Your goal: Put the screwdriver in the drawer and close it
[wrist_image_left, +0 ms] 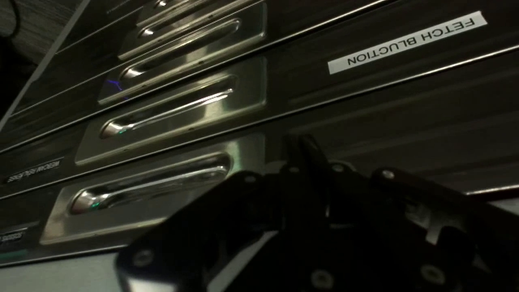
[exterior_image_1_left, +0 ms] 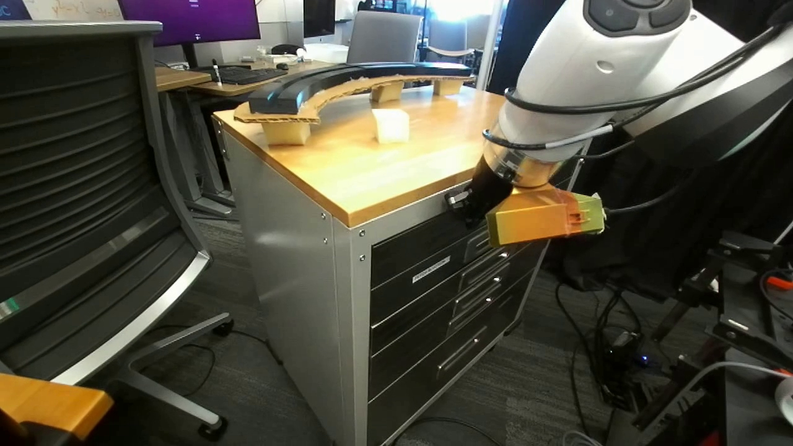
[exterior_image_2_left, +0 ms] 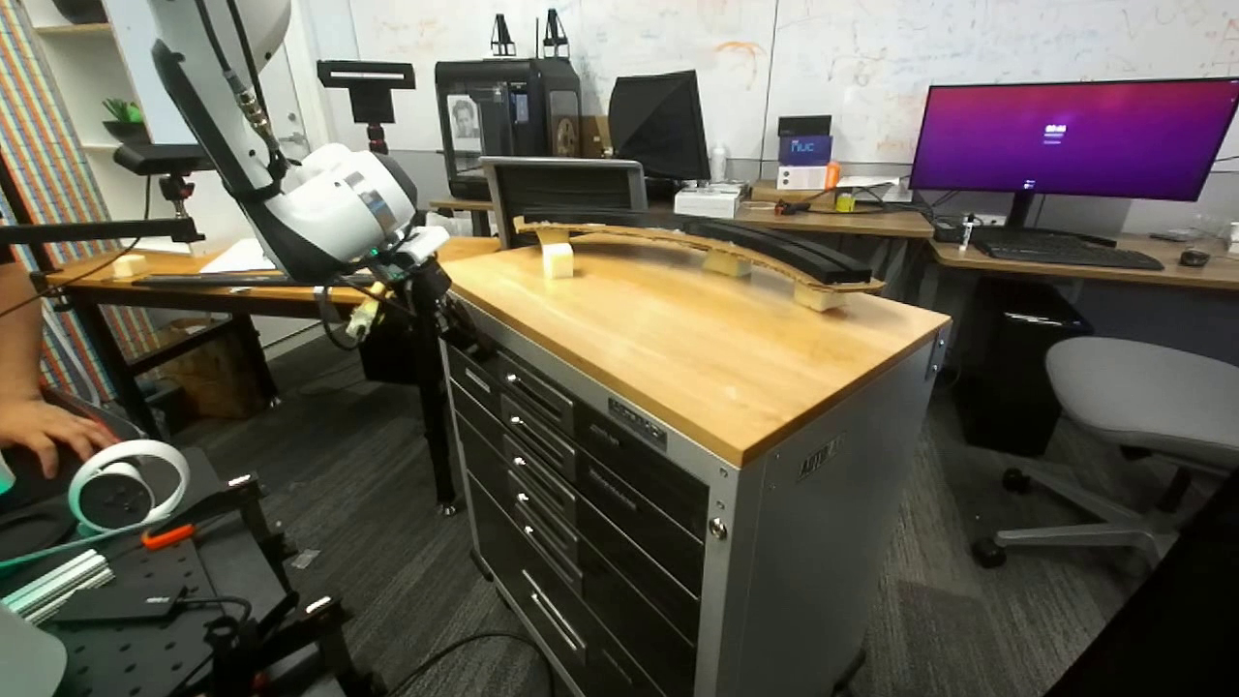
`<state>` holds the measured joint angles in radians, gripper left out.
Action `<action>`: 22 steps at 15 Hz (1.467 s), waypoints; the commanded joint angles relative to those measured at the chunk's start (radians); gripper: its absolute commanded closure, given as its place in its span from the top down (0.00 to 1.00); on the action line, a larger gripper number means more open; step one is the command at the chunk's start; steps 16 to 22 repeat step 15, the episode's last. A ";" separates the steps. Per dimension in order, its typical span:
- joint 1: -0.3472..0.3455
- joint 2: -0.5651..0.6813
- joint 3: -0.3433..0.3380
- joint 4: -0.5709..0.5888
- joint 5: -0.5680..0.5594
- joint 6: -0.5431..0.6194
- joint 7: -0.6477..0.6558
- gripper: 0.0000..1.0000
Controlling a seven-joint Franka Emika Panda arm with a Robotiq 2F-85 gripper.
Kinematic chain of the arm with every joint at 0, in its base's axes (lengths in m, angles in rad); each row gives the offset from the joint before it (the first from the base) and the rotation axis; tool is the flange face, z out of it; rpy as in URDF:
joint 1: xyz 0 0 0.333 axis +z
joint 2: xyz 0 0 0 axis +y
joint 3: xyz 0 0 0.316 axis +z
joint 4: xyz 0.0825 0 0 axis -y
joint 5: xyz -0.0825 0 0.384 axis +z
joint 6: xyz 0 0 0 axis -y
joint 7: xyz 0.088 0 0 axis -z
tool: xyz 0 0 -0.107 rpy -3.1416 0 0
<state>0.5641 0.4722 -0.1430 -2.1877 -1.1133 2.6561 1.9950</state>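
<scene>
Gripper (wrist_image_left: pixel 300 142): I hold it clenched at the cabinet (exterior_image_1_left: pixel 291 248) front, nothing visible in its grip; whether it touches, I cannot tell.
Top drawer (wrist_image_left: pixel 405 134): Directly ahead of my gripper, seemingly flush; closing looks to be the step in hand, nearly or wholly done.
Handle (wrist_image_left: pixel 162 182): Just beside my gripper, ungrasped; my next move calls for a straight push if any gap shows, then retreat.
Screwdriver: Out of sight in all views, presumably stowed inside.

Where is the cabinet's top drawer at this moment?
In an exterior view, the top drawer is right of centre, under the wooden worktop and just above the white label. In the wrist view it crosses the lower part, behind the jaws.
</scene>
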 commanded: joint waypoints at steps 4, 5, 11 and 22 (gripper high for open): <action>-0.401 -0.227 0.385 -0.174 0.407 -0.032 -0.449 0.61; -0.465 -0.252 0.463 -0.173 0.493 -0.075 -0.528 0.70; -0.500 -0.402 0.598 -0.035 0.967 -0.427 -0.992 1.00; -0.419 -0.423 0.513 0.009 1.019 -0.465 -1.000 1.00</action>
